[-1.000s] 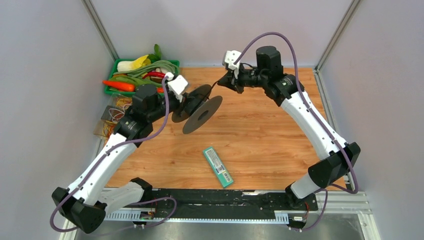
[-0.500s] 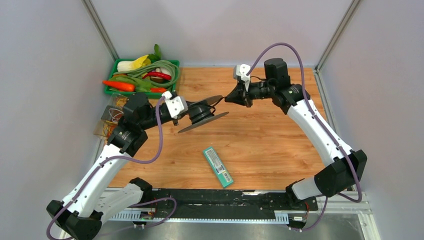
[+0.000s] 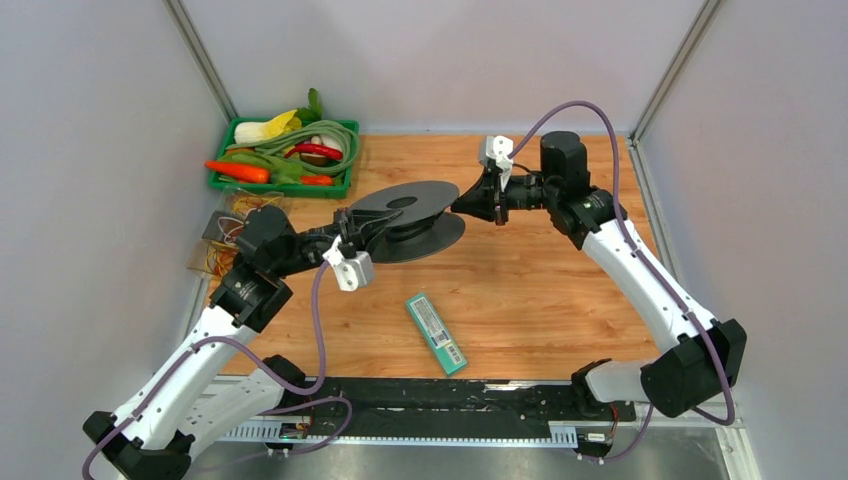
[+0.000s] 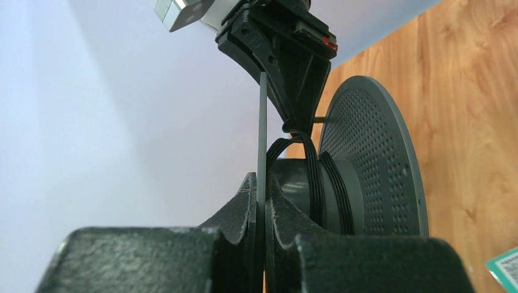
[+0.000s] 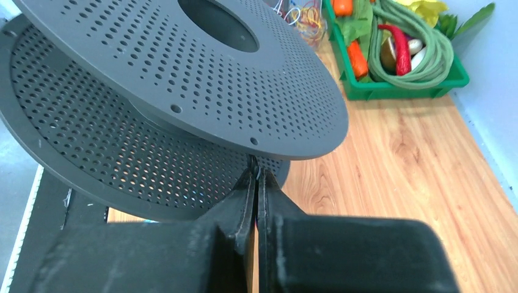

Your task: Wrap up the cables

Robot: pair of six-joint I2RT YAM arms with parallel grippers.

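The dark grey perforated spool (image 3: pixel 405 215) is held above the table's middle, its flanges now lying roughly flat. My left gripper (image 3: pixel 368 228) is shut on the edge of one flange (image 4: pixel 262 152). Thin black cables (image 4: pixel 314 177) lie in several turns round the spool's hub and run up to my right gripper (image 4: pixel 299 116). My right gripper (image 3: pixel 462 206) is shut on the cable end (image 5: pixel 255 166) right beside the spool (image 5: pixel 183 79), between the two flanges.
A green basket (image 3: pixel 225 180) of toy vegetables stands at the back left. A tangle of thin yellowish wires (image 3: pixel 235 210) lies below it at the left edge. A teal flat box (image 3: pixel 436 333) lies in front of the spool.
My left gripper has rolled the spool from upright on edge to lying flat and kept it in about the same place. My right gripper has moved toward the front and slightly down, still holding the cable.
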